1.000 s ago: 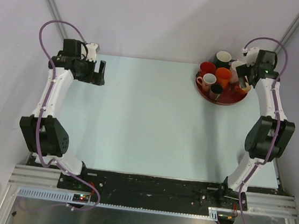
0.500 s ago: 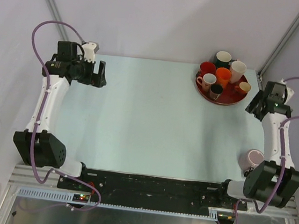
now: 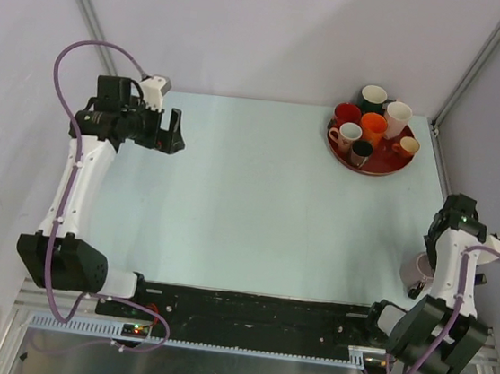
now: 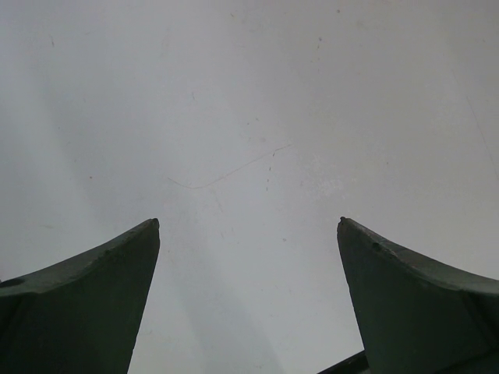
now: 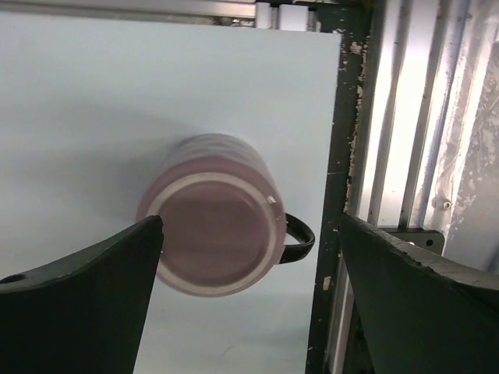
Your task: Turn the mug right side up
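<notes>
A pink mug (image 5: 212, 224) with a dark handle (image 5: 299, 238) stands upside down near the table's right edge; its flat base faces up. In the top view the mug (image 3: 414, 271) sits at the near right, partly hidden by my right arm. My right gripper (image 5: 249, 226) is open and hovers above the mug, with its fingers either side of it and not touching. My left gripper (image 3: 171, 132) is open and empty over the far left of the table; its wrist view shows only bare table (image 4: 249, 117).
A red tray (image 3: 389, 166) at the far right holds several upright mugs. The table's near edge and a metal frame rail (image 5: 390, 156) lie just beside the pink mug's handle.
My right arm swung from the tray at the far right back to the near right, over the pink mug. My left gripper shifted slightly right.
</notes>
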Robot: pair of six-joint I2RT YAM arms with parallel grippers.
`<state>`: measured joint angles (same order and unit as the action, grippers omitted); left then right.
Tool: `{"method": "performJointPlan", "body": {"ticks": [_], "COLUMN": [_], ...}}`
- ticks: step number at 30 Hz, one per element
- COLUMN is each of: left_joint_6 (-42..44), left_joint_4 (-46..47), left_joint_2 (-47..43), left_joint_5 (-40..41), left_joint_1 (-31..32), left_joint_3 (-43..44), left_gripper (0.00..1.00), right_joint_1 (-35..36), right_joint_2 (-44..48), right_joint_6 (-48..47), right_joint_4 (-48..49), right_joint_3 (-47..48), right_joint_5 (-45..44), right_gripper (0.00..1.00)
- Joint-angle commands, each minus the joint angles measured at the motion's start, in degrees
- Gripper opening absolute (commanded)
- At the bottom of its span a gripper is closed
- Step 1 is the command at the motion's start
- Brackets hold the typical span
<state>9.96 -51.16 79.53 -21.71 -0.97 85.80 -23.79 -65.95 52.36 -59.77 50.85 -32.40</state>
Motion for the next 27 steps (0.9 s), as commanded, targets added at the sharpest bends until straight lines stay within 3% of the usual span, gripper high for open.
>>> {"method": "performJointPlan", "body": {"ticks": [1,10,18,27], "left_joint_6": [-0.89,-0.12,1.21,2.07], "left_joint_4": [0.77,0.76,0.73,0.76], "left_joint_2": [-3.14,-5.74,-7.64,-8.39], "left_joint_5": [-1.31,0.92,3.21,4.31], "left_joint_1": [0.28,0.29,0.28,0.27], "left_joint_3": [-1.37,-2.93,-4.25,-5.26], "left_gripper": [0.98,0.98,0.98,0.98], "right_joint_1": [-1.73,-0.1,16.78,27.51], "right_joint_2": [3.1,3.73,3.13,-5.67], "right_joint_6": [5.25,-0.58,3.86,1.83], "right_joint_4": [-0.12,13.93,22.6,26.88], "right_joint_3": [-2.26,-9.21,-9.82,-4.49], "right_joint_5": [-3.55,10.7,15.94,17.56], "right_gripper": [1.0,1.0,0.98,0.97]}}
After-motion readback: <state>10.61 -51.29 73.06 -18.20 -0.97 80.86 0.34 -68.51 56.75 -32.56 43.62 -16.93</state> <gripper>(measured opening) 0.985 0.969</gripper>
